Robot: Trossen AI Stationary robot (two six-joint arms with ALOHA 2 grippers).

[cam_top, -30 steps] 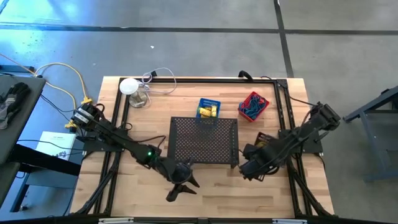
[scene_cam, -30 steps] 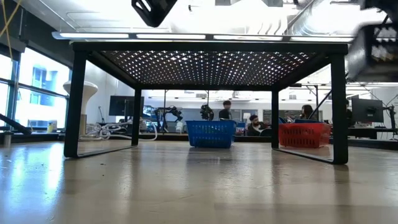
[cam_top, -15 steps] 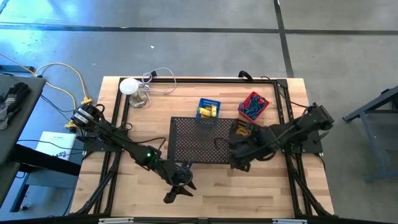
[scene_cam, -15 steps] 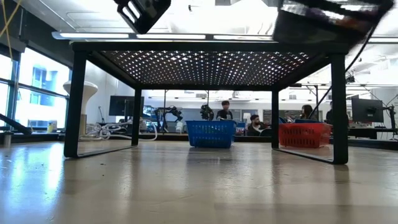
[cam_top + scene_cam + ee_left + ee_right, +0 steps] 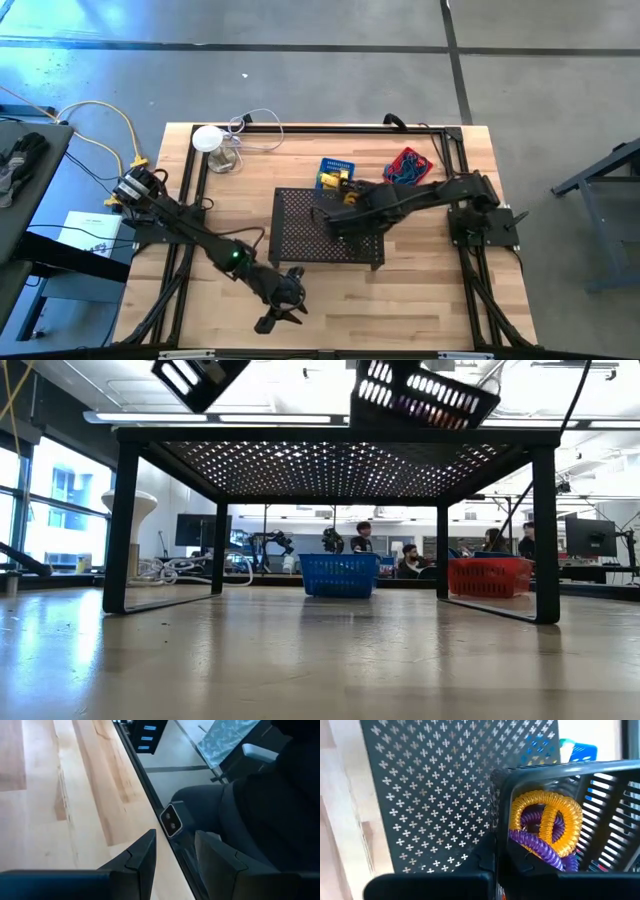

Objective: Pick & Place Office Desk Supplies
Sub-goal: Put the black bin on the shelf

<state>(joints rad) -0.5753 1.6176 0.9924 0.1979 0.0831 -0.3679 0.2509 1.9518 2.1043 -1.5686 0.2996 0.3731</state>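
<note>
A small black slotted basket [image 5: 555, 795] holds orange and purple coil rings [image 5: 547, 827]. My right gripper [image 5: 495, 865] is shut on it and carries it above the black mesh tray [image 5: 330, 240]; the basket [image 5: 420, 395] hangs tilted over the tray's top. A blue basket [image 5: 336, 170] with yellow boxes and a red basket [image 5: 408, 168] with blue bands rest on the table behind the tray. My left gripper [image 5: 175, 852] is open with nothing between its fingers, at the table's near edge [image 5: 275, 315]. My right gripper pinches the black basket's wall near a corner [image 5: 495, 832], reaching it from above and slanting down. The fingers themselves hide how far the wall reaches between them. The basket is lifted clear, tilted, above the mesh tray, with the rings inside.
A white round-topped object [image 5: 210, 140] with a cable stands at the far left corner. A black frame [image 5: 460, 160] runs along the table's edges. Bare wood lies in front of the tray [image 5: 400, 300]. People sit in the room beyond the table [image 5: 362, 538].
My right gripper has swung from the table's right side toward the left and far side, rising and turning, and has brought the black basket over the mesh tray. My left gripper has drifted slightly toward the near edge, still open.
</note>
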